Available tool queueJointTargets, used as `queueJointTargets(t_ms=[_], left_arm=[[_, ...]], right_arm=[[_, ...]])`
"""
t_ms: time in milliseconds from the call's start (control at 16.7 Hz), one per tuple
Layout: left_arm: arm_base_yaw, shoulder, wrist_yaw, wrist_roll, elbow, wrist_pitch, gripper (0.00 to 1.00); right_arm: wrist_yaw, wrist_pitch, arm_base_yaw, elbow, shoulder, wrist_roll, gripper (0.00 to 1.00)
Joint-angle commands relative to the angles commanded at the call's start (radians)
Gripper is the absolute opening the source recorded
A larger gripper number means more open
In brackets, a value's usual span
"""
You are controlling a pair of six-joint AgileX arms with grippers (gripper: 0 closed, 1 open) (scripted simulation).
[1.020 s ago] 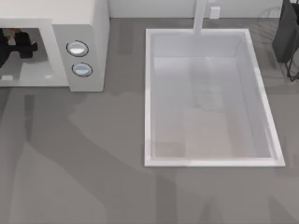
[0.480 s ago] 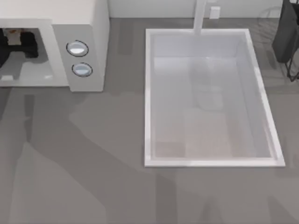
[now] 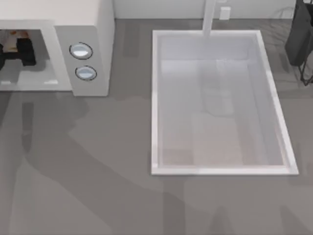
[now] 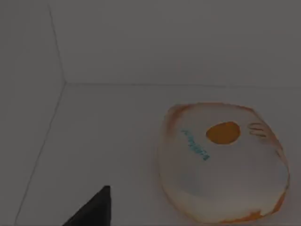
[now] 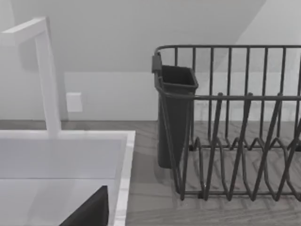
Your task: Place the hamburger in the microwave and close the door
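The white microwave (image 3: 83, 19) stands at the table's back left with its cavity open toward the front; the door is out of view. Inside, the hamburger (image 3: 18, 34) lies on the cavity floor near the back wall, and in the left wrist view the hamburger (image 4: 223, 162) rests free in whitish wrapping with an orange spot. My left gripper (image 3: 27, 51) is inside the cavity, open, just in front of the hamburger and not touching it; one dark fingertip (image 4: 94, 209) shows. The right arm is parked at the front right, with a fingertip (image 5: 91, 212) in its wrist view.
Two round knobs (image 3: 80, 50) sit on the microwave's grey panel. A white sink basin (image 3: 156, 98) with a faucet (image 3: 209, 17) fills the table's right half. A dark wire dish rack (image 5: 235, 141) with a utensil cup (image 5: 174, 117) stands at the back right.
My left gripper has drawn back from the cavity's rear toward the front, leaving the hamburger uncovered on the floor behind it. The right arm has not moved.
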Motion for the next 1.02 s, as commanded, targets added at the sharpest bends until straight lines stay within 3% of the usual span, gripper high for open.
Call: queueJointTargets(t_ms=[600, 1020], left_arm=[[0.09, -0.322, 0.09, 0.036, -0.688, 0.318, 1.0], [0.109, -0.377, 0.104, 0.043, -0.781, 0.375, 1.0]], right_arm=[[0.0, 0.0, 0.0, 0.0, 0.0, 0.0, 1.0], [0.0, 0.0, 0.0, 0.0, 0.0, 0.0, 1.0]])
